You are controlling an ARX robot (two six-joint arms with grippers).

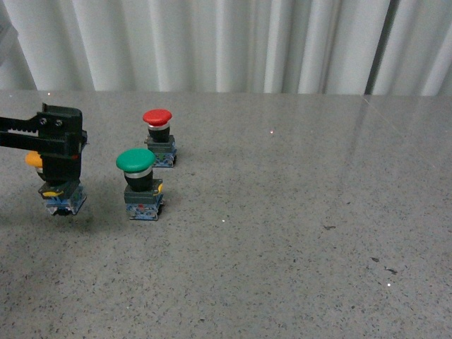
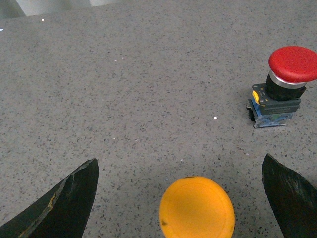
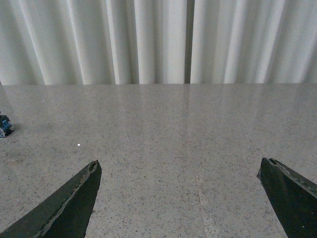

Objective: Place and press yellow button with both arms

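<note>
**Left claw open around yellow cap; right claw open over bare table**

Front view: the left gripper (image 1: 58, 173) is reaching in from the left side and hanging over the yellow button (image 1: 63, 203), which is sitting far left on the table (image 1: 304, 212). The green button (image 1: 138, 182) is standing just beside it, with the red button (image 1: 159, 138) behind that. Grey surface is lying open to the right, as far as the curtain (image 1: 212, 42).

Left wrist view: its fingers (image 2: 64, 203) are standing wide apart. The yellow cap is sitting between them, touching neither.

Right wrist view: the right gripper (image 3: 179, 161) is holding its fingers spread over bare tabletop running to the far edge.
</note>
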